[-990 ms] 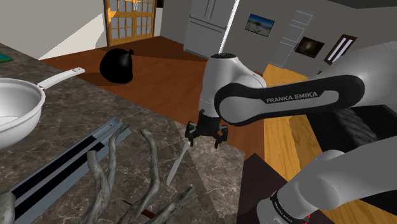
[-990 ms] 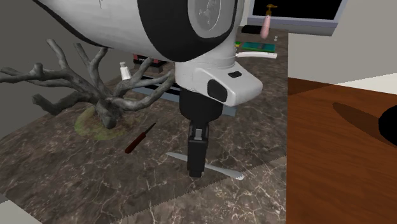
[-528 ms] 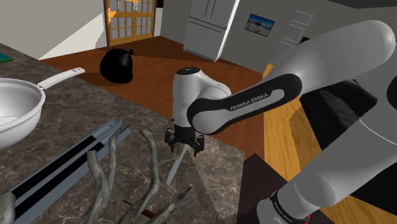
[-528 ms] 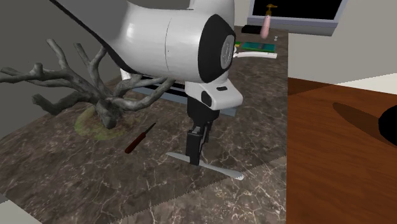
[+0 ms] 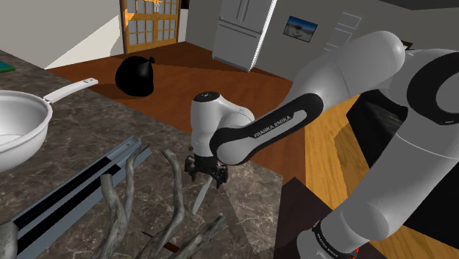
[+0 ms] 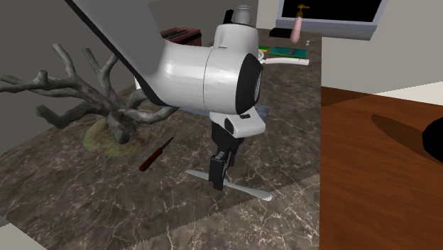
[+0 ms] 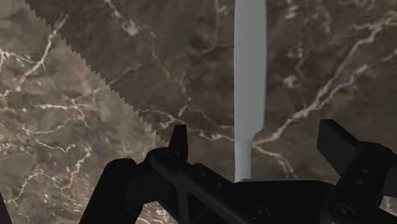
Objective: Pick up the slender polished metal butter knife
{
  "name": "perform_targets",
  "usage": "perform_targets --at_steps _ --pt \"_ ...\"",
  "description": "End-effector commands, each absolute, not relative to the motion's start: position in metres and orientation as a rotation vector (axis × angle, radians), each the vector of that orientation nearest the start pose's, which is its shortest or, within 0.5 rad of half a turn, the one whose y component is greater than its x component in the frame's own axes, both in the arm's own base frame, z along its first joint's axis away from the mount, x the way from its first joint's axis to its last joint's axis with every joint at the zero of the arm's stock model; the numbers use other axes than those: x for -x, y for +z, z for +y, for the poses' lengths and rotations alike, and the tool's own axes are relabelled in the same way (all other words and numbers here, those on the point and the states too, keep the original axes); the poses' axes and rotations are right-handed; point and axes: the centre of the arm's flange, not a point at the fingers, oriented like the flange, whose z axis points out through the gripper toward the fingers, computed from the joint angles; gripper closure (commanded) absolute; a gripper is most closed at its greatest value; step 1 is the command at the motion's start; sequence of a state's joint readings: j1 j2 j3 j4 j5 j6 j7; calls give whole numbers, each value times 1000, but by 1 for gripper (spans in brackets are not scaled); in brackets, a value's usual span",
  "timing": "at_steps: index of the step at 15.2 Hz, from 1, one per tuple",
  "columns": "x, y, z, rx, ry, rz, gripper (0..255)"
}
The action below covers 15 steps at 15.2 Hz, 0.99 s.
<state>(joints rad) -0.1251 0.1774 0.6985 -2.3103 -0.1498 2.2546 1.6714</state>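
Observation:
The butter knife is a slim pale grey piece lying flat on the dark marble counter. My gripper is open and low over it, one finger on each side of the narrow handle, neither touching. In the shoulder view the gripper hangs just above the counter, and the knife's blade pokes out below it toward the camera. In the second exterior view the gripper stands upright on the middle of the knife, near the counter's corner.
A grey driftwood branch spreads across the counter near the knife, with a red-handled tool beside it. A white pan and a grey-and-black rail lie at the shoulder view's left. The counter's edge drops to wooden floor.
The gripper has moved toward the shoulder view's left and come down, from beside the knife's end to low over its handle. The knife has not moved.

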Motion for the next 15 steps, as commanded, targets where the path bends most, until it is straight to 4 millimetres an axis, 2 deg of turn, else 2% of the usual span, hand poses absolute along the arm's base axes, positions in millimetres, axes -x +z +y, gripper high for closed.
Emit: perform_targets --at_steps 1,2,3,11,15 --pt "-420 262 271 2906 143 1567 0" --pt "-420 262 271 2906 144 1567 0" --pt "-420 262 271 2906 144 1567 255" --pt "-421 261 271 2906 143 1567 255" --pt "-420 278 271 2906 143 1567 255"
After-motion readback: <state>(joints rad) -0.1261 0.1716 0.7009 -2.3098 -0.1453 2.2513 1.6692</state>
